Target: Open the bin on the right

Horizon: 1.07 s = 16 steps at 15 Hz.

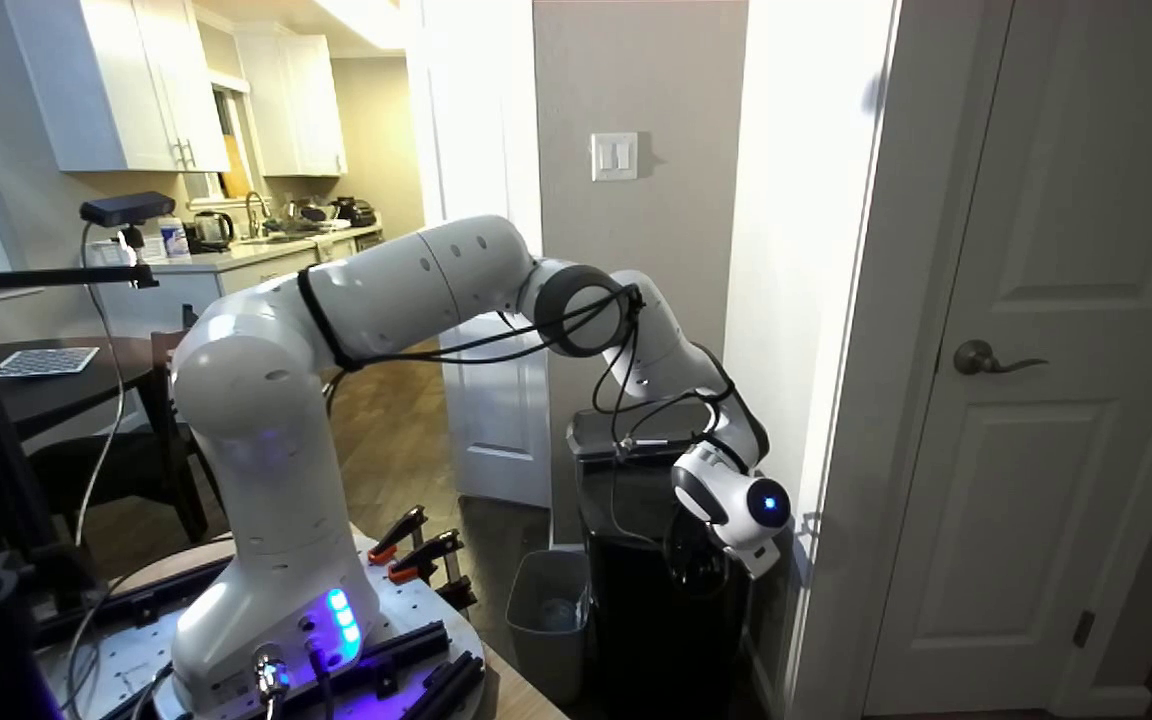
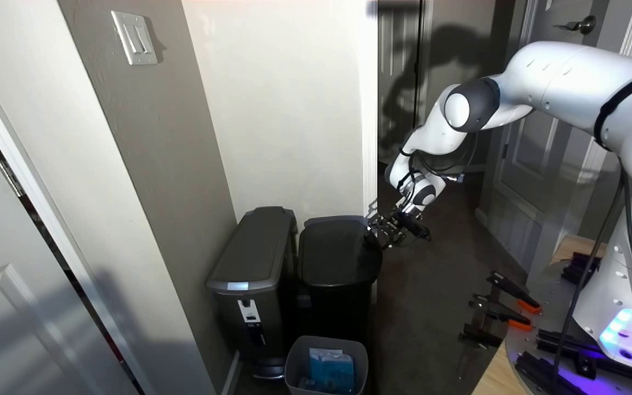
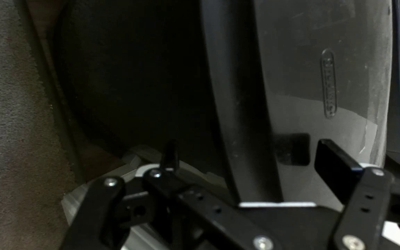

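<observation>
The black bin stands beside the wall, and its flat lid lies shut in an exterior view. My gripper is at the lid's back right edge, low beside the bin. Whether it touches the bin cannot be told. In the wrist view the lid's grey face with an embossed mark, a dark rim band and the dark bin side fill most of the picture. My gripper is open, one finger over the lid's face, the other over the dark side. Nothing is held between the fingers.
A paler grey boxy bin stands left of the black bin. A small open wastebasket with blue packaging stands in front. A white wall edge rises right behind the gripper. Clamps stick out from the robot's table.
</observation>
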Tool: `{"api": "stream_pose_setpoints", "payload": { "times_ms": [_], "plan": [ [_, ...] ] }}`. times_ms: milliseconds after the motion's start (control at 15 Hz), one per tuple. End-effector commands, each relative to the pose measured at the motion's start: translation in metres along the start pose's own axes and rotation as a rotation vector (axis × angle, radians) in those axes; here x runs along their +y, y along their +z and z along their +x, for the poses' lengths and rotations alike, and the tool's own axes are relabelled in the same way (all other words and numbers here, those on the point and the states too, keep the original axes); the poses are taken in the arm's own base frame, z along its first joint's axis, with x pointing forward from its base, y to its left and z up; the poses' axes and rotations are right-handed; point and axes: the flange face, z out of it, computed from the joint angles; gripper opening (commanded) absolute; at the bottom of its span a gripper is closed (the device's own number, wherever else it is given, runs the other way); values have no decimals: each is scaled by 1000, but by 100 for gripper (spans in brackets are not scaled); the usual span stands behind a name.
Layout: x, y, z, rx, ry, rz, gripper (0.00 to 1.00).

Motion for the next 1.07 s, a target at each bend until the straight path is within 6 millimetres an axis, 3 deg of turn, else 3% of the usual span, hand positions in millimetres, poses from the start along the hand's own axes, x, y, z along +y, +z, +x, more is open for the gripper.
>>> {"api": "stream_pose_setpoints", "payload": {
  "times_ms": [0,600,1000],
  "plan": [
    [-17,-8,1,18,-18,58,100],
    [-85,-55,3,79,-117,129,100],
    [-117,-66,-16,59,-165,113,100]
  ]
}}
